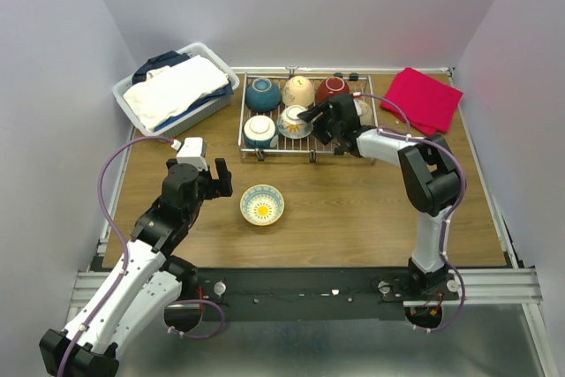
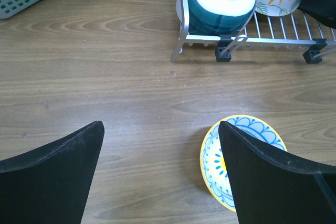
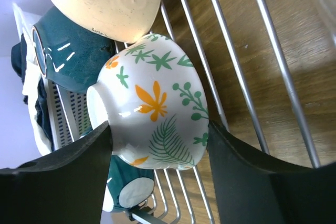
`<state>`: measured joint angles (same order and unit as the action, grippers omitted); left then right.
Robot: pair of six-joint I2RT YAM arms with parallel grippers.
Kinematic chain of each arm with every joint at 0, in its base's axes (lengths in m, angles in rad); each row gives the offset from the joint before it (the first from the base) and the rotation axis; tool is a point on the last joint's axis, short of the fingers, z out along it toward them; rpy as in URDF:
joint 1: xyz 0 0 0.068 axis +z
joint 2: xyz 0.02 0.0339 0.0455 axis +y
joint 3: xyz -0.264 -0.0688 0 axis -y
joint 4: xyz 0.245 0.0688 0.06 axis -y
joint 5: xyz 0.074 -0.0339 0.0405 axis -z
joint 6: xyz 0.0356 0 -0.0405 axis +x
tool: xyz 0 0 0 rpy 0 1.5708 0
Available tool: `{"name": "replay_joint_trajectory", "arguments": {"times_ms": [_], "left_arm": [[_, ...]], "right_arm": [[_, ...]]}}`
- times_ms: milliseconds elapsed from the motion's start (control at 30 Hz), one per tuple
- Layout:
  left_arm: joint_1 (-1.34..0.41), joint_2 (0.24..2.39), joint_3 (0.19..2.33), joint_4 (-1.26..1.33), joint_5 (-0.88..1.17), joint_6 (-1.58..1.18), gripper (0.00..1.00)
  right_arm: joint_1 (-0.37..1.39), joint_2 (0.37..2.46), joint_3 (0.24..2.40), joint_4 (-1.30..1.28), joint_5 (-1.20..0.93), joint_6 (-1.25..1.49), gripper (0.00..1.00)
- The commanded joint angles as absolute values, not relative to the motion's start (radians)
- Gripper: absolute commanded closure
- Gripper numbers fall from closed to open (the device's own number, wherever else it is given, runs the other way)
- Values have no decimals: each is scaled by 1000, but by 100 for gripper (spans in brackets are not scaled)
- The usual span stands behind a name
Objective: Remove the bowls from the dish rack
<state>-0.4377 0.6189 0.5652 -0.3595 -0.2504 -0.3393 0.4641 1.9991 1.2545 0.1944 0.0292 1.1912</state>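
Observation:
The dish rack point(image 1: 243, 121) at the back holds several bowls upside down or on their sides: a teal one point(image 1: 263, 93), a cream one point(image 1: 298, 90), a dark red one point(image 1: 333, 87), a second teal one point(image 1: 260, 131) and a floral bowl point(image 1: 293, 121). My right gripper point(image 3: 157, 135) reaches into the rack, its fingers pressed on both sides of the floral bowl point(image 3: 152, 108), which still rests on the wires. A yellow-and-blue bowl point(image 1: 262, 205) stands upright on the table. My left gripper point(image 2: 160, 171) hangs open beside it.
A white basket point(image 1: 177, 90) of folded clothes stands at the back left. A red cloth point(image 1: 422, 99) lies at the back right. The rack's front rim point(image 2: 181, 40) and black clips face the left gripper.

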Motion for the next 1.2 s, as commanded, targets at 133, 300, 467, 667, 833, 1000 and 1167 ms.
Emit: {"name": "replay_joint_trajectory", "arguments": {"times_ms": [133, 300, 467, 667, 833, 1000, 1167], "left_arm": [[-428, 617, 558, -331, -230, -328, 1], [-428, 617, 558, -331, -229, -327, 1], [-428, 620, 558, -333, -227, -327, 1], [-426, 627, 558, -331, -221, -328, 1], [-426, 634, 557, -331, -218, -328, 1], [-425, 640, 558, -330, -216, -327, 1], [-425, 649, 558, -331, -212, -328, 1]], "right_arm": [[457, 1896, 1224, 166, 141, 1014, 52], [457, 1859, 1249, 150, 137, 898, 57], [457, 1819, 1276, 109, 130, 724, 57], [463, 1763, 1308, 52, 107, 476, 58], [506, 1732, 1357, -32, 106, 188, 58], [569, 1694, 1358, -52, 198, -52, 57], [664, 1641, 1329, -9, 288, -288, 57]]}}
